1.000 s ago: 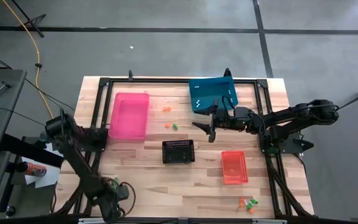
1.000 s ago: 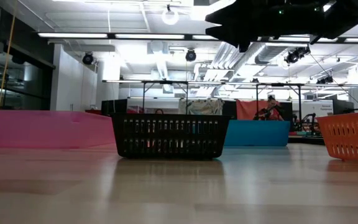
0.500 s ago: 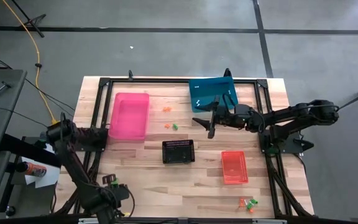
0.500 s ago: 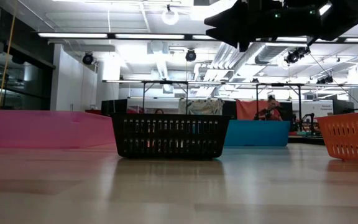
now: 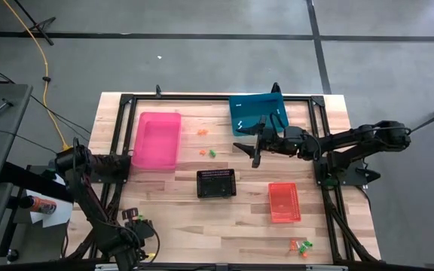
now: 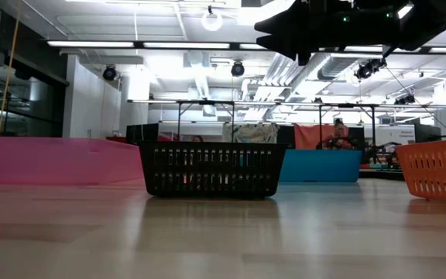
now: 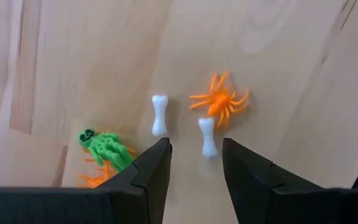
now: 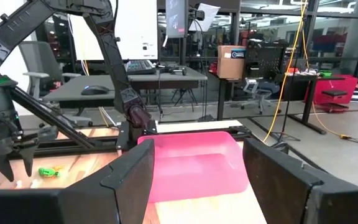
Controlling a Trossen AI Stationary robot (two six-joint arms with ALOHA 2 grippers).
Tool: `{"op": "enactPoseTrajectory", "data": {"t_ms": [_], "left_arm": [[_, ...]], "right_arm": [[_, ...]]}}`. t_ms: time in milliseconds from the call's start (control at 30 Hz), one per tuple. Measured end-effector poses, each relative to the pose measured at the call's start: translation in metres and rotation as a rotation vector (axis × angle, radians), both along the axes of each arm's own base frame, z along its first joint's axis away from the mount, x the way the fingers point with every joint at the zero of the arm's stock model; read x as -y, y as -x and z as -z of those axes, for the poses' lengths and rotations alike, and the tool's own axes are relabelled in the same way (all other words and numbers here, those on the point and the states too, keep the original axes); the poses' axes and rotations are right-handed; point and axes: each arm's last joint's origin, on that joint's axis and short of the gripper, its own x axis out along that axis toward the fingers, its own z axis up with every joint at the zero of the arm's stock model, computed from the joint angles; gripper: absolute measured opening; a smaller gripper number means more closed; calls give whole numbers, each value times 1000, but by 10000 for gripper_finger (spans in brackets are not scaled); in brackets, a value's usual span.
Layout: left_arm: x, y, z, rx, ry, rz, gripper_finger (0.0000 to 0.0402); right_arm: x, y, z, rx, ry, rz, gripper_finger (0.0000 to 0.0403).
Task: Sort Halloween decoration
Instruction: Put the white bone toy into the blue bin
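Note:
The Halloween decoration is tiny trinkets. In the left wrist view two white bones (image 7: pixel 159 114) (image 7: pixel 207 135), an orange spider (image 7: pixel 219 103) and a green figure (image 7: pixel 104 146) lie flat on the wood. My left gripper (image 7: pixel 196 155) (image 5: pixel 137 224) hangs open just over them, near the table's near left corner. More trinkets lie mid-table (image 5: pixel 209 153) (image 5: pixel 201 132) and at the near right (image 5: pixel 301 246). My right gripper (image 5: pixel 252 150) (image 8: pixel 194 180) is open in the air beside the blue bin (image 5: pixel 257 114).
A pink bin (image 5: pixel 157 140) stands at the far left, a black basket (image 5: pixel 216 183) in the middle and a red bin (image 5: pixel 284 202) toward the right. White bits (image 5: pixel 239 120) lie in the blue bin. Bare wood lies between the bins.
My left arm has swung at the near left corner, and its gripper has shifted a little toward the table's far side. My right gripper has drawn slightly toward the far edge, nearer the blue bin. No trinket has moved.

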Motion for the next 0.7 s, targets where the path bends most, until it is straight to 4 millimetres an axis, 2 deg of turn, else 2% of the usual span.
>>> {"op": "enactPoseTrajectory", "data": {"t_ms": [300, 500, 700], "left_arm": [[7, -3, 2, 28, 61, 27, 133], [9, -3, 17, -36, 23, 40, 133], [10, -4, 21, -44, 13, 33, 133]], "right_arm": [[0, 0, 1, -10, -3, 0, 240], [0, 0, 1, -10, -3, 0, 240], [0, 0, 1, -11, -3, 0, 240]]}}
